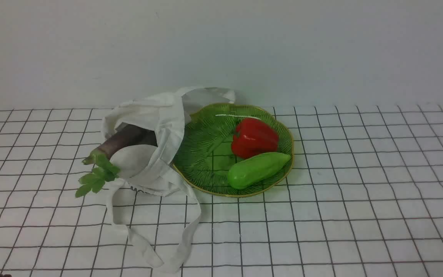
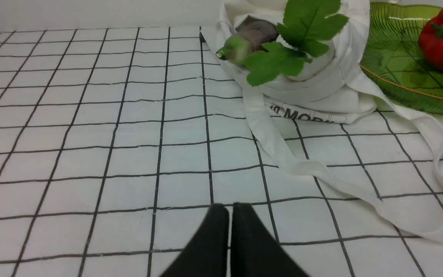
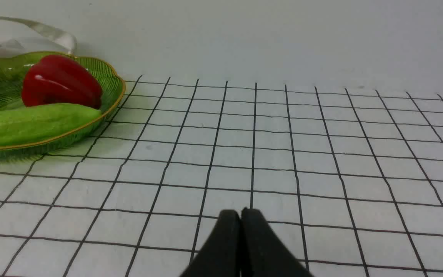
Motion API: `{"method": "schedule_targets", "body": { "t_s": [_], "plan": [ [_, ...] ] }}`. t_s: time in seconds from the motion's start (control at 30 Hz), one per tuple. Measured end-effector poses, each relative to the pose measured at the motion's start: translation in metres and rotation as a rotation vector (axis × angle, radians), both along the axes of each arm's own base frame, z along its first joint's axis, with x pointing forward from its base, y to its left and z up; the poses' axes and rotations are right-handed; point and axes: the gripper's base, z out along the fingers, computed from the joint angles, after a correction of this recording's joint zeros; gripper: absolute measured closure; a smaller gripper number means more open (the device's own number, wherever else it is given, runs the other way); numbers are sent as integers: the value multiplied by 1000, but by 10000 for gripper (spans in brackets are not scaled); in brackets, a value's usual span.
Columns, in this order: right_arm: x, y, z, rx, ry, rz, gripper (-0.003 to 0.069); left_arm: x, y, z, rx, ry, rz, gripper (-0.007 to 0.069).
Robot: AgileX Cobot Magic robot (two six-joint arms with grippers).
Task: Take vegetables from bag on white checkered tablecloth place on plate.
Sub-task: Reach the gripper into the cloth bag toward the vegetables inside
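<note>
A: Pincers?
B: Both closed and empty: left pincer [image 2: 229,211], right pincer [image 3: 240,214], above the tablecloth [image 1: 360,192].
A: Vegetables?
B: The eggplant [image 1: 123,140] and radish [image 1: 98,175] poke from the bag [image 1: 160,115] against the plate [image 1: 202,154]; the pepper [image 1: 254,136] and green vegetable [image 1: 258,169] lie on the plate.

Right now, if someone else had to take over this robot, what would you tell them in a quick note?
Left hand: shut, empty, above the tablecloth, short of the bag.
Right hand: shut, empty, above bare cloth to the right of the plate.
Bag lies on its side, overlapping the plate's left rim; an eggplant and a leafy radish poke out of its mouth.
Done: a red pepper and a green vegetable are on the plate.
Left: move eggplant and radish to the plate; anything deeper in the bag is hidden.
</note>
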Motion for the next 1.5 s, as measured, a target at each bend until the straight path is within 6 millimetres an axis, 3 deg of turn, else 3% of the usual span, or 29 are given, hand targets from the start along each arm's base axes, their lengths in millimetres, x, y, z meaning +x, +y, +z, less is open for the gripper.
{"method": "schedule_targets", "body": {
  "t_s": [1.3, 1.4, 1.5],
  "plan": [
    [0, 0, 0, 0, 0, 0, 674, 0, 0, 0, -5, 0, 0, 632],
    [0, 0, 0, 0, 0, 0, 674, 0, -5, 1, -191, 13, 8, 632],
    [0, 0, 0, 0, 0, 0, 674, -1, -12, 2, -531, 53, 30, 632]
  ]
}}
